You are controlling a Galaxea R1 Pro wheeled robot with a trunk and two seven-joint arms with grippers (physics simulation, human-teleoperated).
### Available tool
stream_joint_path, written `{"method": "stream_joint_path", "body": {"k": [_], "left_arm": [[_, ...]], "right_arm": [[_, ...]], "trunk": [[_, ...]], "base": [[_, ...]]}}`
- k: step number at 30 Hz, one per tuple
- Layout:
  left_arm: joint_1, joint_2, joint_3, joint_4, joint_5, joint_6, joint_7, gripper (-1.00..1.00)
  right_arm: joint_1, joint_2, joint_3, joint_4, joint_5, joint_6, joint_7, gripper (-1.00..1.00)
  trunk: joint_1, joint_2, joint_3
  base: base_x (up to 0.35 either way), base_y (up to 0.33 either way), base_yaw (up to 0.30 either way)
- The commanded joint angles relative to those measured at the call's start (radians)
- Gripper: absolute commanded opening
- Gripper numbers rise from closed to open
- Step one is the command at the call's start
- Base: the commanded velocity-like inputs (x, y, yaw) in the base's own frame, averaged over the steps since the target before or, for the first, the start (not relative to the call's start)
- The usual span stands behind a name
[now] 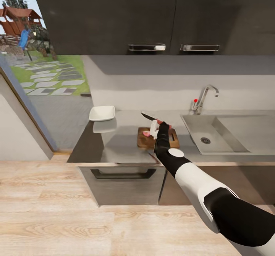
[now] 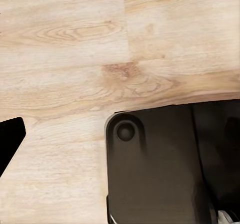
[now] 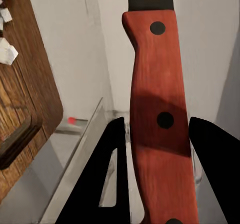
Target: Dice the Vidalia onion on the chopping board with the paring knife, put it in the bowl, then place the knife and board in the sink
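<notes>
The right gripper clamps the red handle of the paring knife, blade raised above the chopping board on the grey bench. On the board lies the Vidalia onion — pink, with white pieces at the board's edge. The white bowl sits well to the left, the sink to the right. The left gripper's state cannot be told — its wrist camera looks down at wooden floor.

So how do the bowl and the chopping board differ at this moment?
The bowl is white and empty; the chopping board is dark-brown wood with onion pieces on it. The bowl sits near the countertop's back left corner, the board nearer the sink. Both rest on the countertop.
</notes>
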Motion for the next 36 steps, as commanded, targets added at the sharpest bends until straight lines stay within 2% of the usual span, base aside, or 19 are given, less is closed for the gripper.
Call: {"method": "stream_joint_path", "body": {"k": [1, 11, 29, 33, 35, 36], "left_arm": [[0.000, 0.001, -0.008, -0.002, 0.010, -0.001, 0.004, 1.00], [0.000, -0.009, -0.008, 0.006, 0.009, 0.001, 0.004, 1.00], [0.000, -0.011, -0.008, 0.008, 0.009, 0.001, 0.004, 1.00], [0.000, -0.013, -0.008, 0.014, 0.009, 0.001, 0.003, 1.00], [0.000, -0.014, -0.008, 0.016, 0.009, 0.001, 0.003, 1.00], [0.000, -0.014, -0.008, 0.017, 0.009, 0.001, 0.003, 1.00]], "right_arm": [[-0.001, 0.000, 0.007, 0.013, 0.003, 0.008, 0.004, -1.00], [-0.001, 0.000, 0.008, 0.146, 0.002, 0.008, 0.056, -1.00], [-0.002, 0.000, 0.008, 0.151, 0.005, 0.008, 0.061, -1.00], [-0.001, 0.000, 0.005, 0.118, 0.006, 0.007, 0.055, -1.00], [-0.001, 0.000, 0.000, 0.014, 0.004, 0.009, 0.054, -1.00], [-0.001, 0.000, -0.002, -0.076, -0.001, 0.010, 0.059, -1.00]], "trunk": [[0.001, -0.002, -0.002], [0.001, -0.002, -0.002], [0.001, -0.002, -0.002], [0.001, -0.002, -0.002], [0.001, -0.002, -0.002], [0.001, -0.002, -0.002]], "base": [[0.089, 0.122, 0.000], [0.013, 0.017, 0.000], [0.000, 0.027, 0.000], [0.000, 0.000, 0.000], [0.000, 0.000, 0.000], [0.000, 0.000, 0.000]]}}
